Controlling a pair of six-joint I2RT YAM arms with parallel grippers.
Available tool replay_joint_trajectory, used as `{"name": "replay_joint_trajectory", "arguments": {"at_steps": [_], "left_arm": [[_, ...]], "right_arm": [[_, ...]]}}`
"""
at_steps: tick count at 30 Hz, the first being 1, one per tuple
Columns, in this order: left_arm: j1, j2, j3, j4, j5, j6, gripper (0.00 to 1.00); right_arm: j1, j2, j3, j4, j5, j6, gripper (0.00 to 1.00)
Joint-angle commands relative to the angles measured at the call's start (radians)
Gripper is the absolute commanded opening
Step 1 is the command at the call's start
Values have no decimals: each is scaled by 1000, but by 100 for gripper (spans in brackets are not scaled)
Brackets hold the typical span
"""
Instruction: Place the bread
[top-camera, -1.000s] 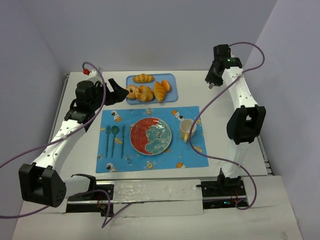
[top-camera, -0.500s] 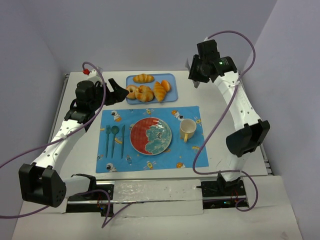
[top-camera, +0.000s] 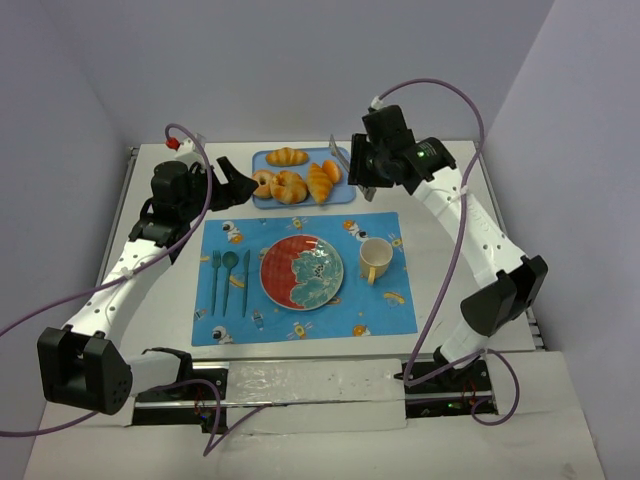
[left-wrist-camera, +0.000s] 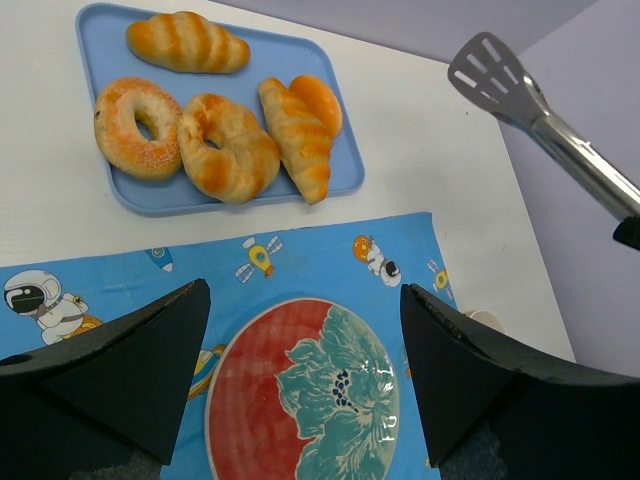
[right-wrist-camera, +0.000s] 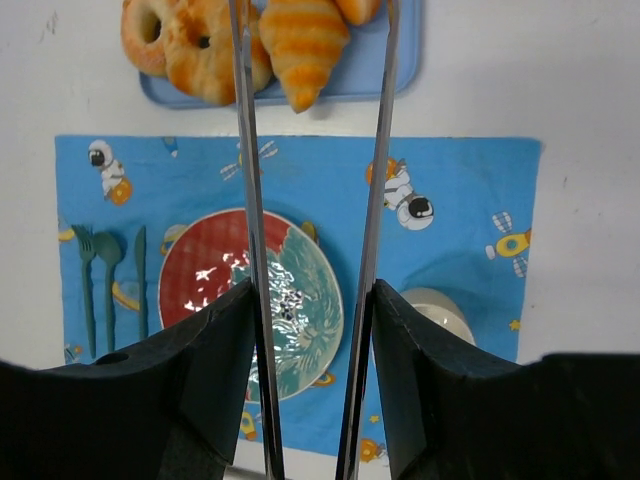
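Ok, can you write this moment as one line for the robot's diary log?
right gripper: holding tongs, tips apart, near tray | bread: on tray, untouched | plate: empty | left gripper: open, empty

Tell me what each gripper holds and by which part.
Right gripper holds metal tongs, squeezing their two arms from outside; left gripper open, empty.

**Materials and surface finishes across my workspace**

From my remote view, the bread (left-wrist-camera: 298, 145) has a ridged, dull golden crust. It lies on a smooth blue plastic tray (left-wrist-camera: 345, 178). The plate (right-wrist-camera: 215, 275) is glazed and glossy, with white highlights. The placemat (right-wrist-camera: 470, 190) is a matt printed sheet; I cannot tell whether it is cloth or plastic. The tongs (left-wrist-camera: 540, 110) are polished bare metal. The cutlery (right-wrist-camera: 108, 270) looks like matt teal plastic, and the table (right-wrist-camera: 520, 70) is matt white. The left gripper (left-wrist-camera: 305, 292) has matt black fingers (left-wrist-camera: 120, 375).
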Motion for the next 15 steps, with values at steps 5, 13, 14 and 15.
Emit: {"name": "replay_joint_trajectory", "arguments": {"at_steps": [5, 13, 14, 15], "left_arm": [[-8, -13, 48, 12, 5, 0, 87], [-8, -8, 49, 11, 5, 0, 87], [-8, -8, 49, 11, 5, 0, 87], [-8, -10, 49, 11, 5, 1, 87]], "right_arm": [[59, -27, -41, 107, 44, -7, 55], [95, 45, -74, 151, 66, -8, 56], [98, 54, -71, 155, 67, -10, 56], [98, 62, -69, 159, 64, -10, 56]]}}
